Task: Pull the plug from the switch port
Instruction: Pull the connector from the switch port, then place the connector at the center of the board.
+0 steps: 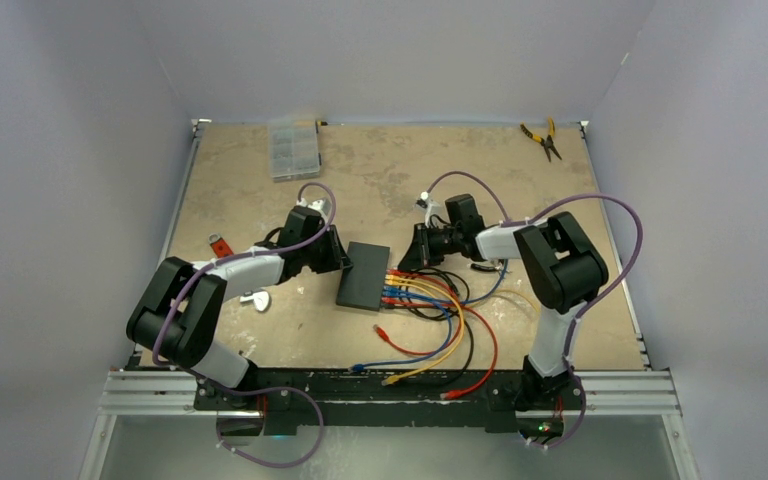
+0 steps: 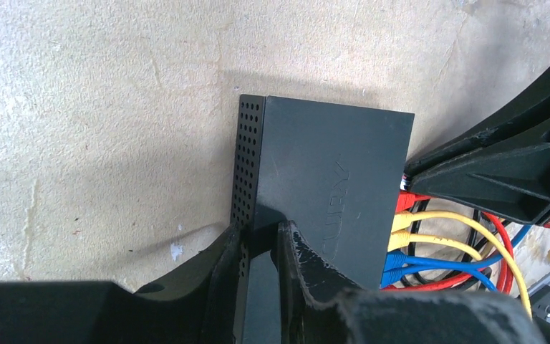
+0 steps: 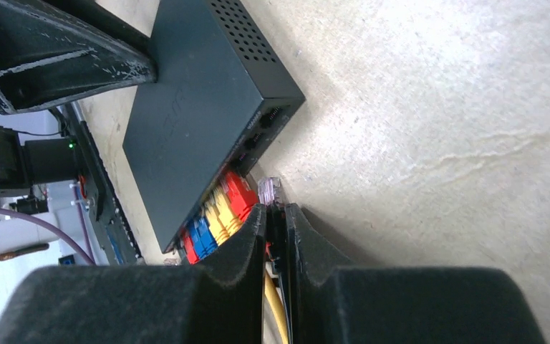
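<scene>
At the middle of the tabletop (image 1: 400, 180), the left end effector (image 2: 259, 238) clamps the black switch (image 1: 363, 275) by its vented edge while the right end effector (image 3: 276, 212) pinches a clear-tipped plug (image 3: 270, 189) that looks barely free of the switch, so the next move calls for drawing it straight away.

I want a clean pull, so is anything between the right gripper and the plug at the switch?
Nothing visible does. The right gripper is shut on the clear plug, its tip beside the red plugs at the switch.
</scene>
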{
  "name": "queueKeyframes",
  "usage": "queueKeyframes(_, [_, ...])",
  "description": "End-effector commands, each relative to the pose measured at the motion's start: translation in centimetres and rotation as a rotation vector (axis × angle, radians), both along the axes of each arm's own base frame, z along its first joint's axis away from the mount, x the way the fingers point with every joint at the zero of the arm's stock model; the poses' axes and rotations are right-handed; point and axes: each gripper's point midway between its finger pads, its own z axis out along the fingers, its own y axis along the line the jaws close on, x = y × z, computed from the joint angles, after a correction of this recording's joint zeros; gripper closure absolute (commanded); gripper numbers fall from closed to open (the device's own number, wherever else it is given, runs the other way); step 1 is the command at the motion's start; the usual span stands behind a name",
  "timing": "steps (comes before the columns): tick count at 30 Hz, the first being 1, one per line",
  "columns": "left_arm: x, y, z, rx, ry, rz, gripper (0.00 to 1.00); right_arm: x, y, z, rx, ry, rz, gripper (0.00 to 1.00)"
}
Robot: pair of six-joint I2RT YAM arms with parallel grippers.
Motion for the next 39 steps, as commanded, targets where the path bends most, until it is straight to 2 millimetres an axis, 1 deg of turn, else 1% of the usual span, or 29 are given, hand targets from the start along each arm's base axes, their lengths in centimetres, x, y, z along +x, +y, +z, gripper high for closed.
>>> queueKeyframes(1, [-2.6, 4.9, -4.6, 0.239, 0.123, 0.068, 0.8, -2.5, -3.5, -3.7, -0.193, 0.125, -0.057, 1.0])
queueKeyframes(7, [-2.5, 4.6, -3.8, 0.22, 0.097, 0.058, 0.8, -0.3, -3.9, -1.9, -0.207, 0.049, -0.114, 1.0])
queueKeyframes(10, [-2.4, 4.4, -3.3, 0.205, 0.081, 0.048, 0.78, 1.0, -3.9, -0.6, -0.204, 0.005, -0.144, 1.0])
queueKeyframes(17, [-2.5, 4.2, -3.1, 0.196, 0.072, 0.03, 0.76, 3.8, -4.6, 2.6, -0.234, -0.122, -0.239, 1.0])
queueKeyframes(19, [-2.6, 4.1, -3.0, 0.191, 0.069, 0.027, 0.75, 4.4, -4.9, 3.2, -0.244, -0.15, -0.261, 0.97])
queueKeyframes(20, [-2.7, 4.1, -3.0, 0.189, 0.067, 0.026, 0.74, 4.6, -5.0, 3.5, -0.249, -0.164, -0.268, 0.96])
queueKeyframes(21, [-2.6, 4.1, -2.9, 0.189, 0.064, 0.026, 0.73, 4.8, -5.1, 3.7, -0.254, -0.175, -0.275, 0.86])
queueKeyframes(23, [-2.7, 4.1, -2.8, 0.185, 0.057, 0.025, 0.71, 4.6, -5.6, 3.7, -0.278, -0.174, -0.284, 0.72])
queueKeyframes(25, [-2.6, 3.8, -2.4, 0.167, 0.042, 0.008, 0.67, 4.6, -5.9, 3.9, -0.29, -0.184, -0.295, 0.6])
queueKeyframes(27, [-2.5, 3.3, -1.9, 0.138, 0.018, -0.008, 0.63, 4.7, -6.4, 4.0, -0.312, -0.198, -0.309, 0.52])
queueKeyframes(30, [-2.3, 2.8, -1.0, 0.107, -0.015, -0.02, 0.59, 4.7, -7.3, 4.3, -0.347, -0.216, -0.335, 0.46])
queueKeyframes(33, [-2.1, 2.6, -0.2, 0.091, -0.041, -0.019, 0.56, 4.5, -8.1, 4.5, -0.384, -0.217, -0.357, 0.45])
queueKeyframes(39, [-1.9, 2.6, 0.3, 0.087, -0.058, -0.021, 0.49, 3.1, -8.6, 4.7, -0.422, -0.206, -0.346, 0.41])
